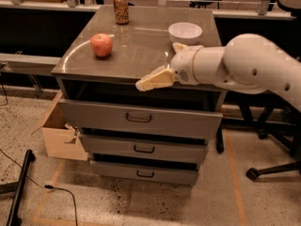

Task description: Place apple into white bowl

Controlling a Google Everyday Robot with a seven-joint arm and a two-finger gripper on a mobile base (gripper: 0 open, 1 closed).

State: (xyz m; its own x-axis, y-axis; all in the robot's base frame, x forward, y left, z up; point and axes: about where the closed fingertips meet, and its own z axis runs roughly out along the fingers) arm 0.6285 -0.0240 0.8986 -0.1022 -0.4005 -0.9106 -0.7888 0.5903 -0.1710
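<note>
The red-pink apple (101, 44) sits on the grey cabinet top (136, 51), at its left side. The white bowl (185, 32) stands empty at the back right of the same top. My gripper (158, 65) hovers over the front right part of the top, in front of the bowl and well to the right of the apple. It is open and empty: one cream finger (154, 79) points left past the front edge, and the other fingertip (178, 46) shows just below the bowl.
A patterned drink can (121, 7) stands at the back left of the top. The cabinet has three shut drawers (139, 118). A cardboard box (61, 135) sits on the floor at its left, and a chair base (273, 166) at the right. A cable lies on the floor.
</note>
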